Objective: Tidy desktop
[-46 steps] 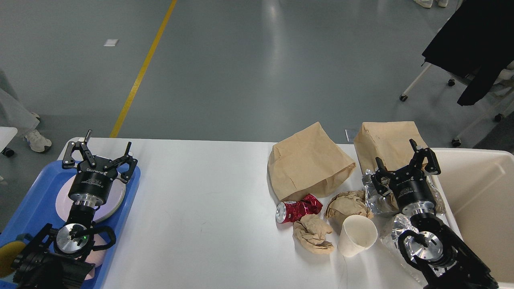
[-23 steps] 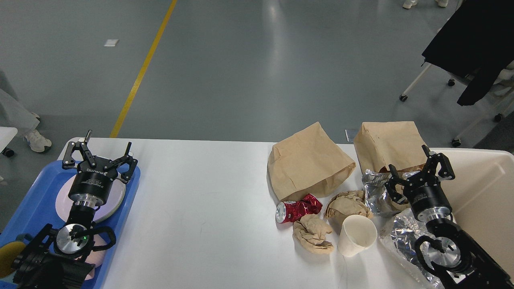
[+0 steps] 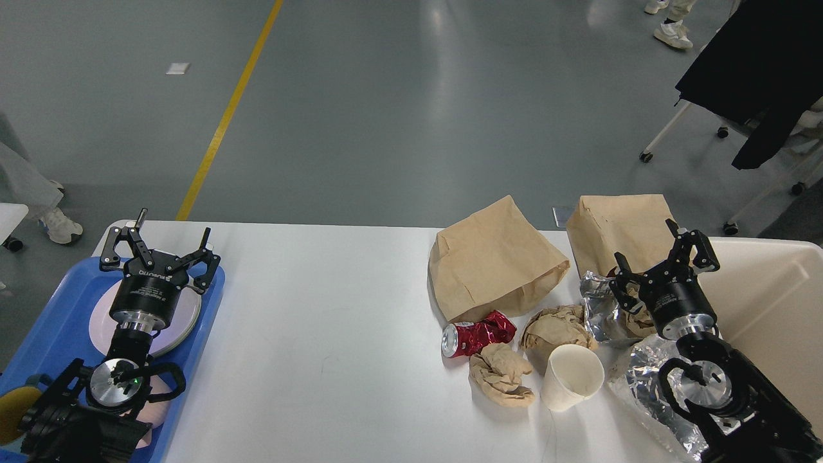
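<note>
The desktop fills the lower view; its right half carries litter: two paper bags, a crushed can, paper wads, a cup and foil. Our right gripper hovers above the foil and the far bag, fingers spread, holding nothing. A bin adjoins on the right. Our left gripper is released over a plate on the tray. Risk: foil probably tears or slips under a pinch; a descent may topple the cup nearby.
</note>
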Controlling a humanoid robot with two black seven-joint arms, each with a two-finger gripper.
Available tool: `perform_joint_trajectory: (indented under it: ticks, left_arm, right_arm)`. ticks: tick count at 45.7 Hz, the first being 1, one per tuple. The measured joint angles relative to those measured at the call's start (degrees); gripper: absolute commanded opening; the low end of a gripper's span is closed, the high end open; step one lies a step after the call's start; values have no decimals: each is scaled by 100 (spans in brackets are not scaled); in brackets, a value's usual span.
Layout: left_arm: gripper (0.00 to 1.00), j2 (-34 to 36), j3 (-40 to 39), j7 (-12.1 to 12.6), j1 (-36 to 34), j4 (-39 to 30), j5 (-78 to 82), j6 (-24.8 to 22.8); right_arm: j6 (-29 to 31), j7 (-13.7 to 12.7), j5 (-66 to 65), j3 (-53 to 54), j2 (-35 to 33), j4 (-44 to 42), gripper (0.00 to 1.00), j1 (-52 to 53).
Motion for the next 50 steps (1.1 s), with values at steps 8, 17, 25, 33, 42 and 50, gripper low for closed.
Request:
perform_joint_trajectory:
  ticks: [8, 17, 25, 33, 42, 50]
  left_arm:
    - [97, 0, 0, 0, 0, 0, 0, 0]
    - [97, 0, 0, 0, 0, 0, 0, 0]
    - [97, 0, 0, 9, 0, 0, 0, -17]
    - [97, 0, 0, 9, 0, 0, 0, -17]
    - [97, 0, 0, 9, 0, 0, 0, -17]
    - [97, 0, 0, 16, 0, 0, 0, -17]
  right_arm:
    - [-145, 0, -7, -12, -6, 32, 100, 221]
    - [-189, 23, -8, -24, 4, 44, 100, 495]
    - [-159, 24, -8, -799, -449, 60, 100, 591]
    - [-105, 27, 12, -2558, -1730, -13, 100, 1319]
    - [78, 27, 84, -5072, -2569, -18, 100, 2850]
    - [135, 18, 125, -8568, -3004, -30, 100, 4884]
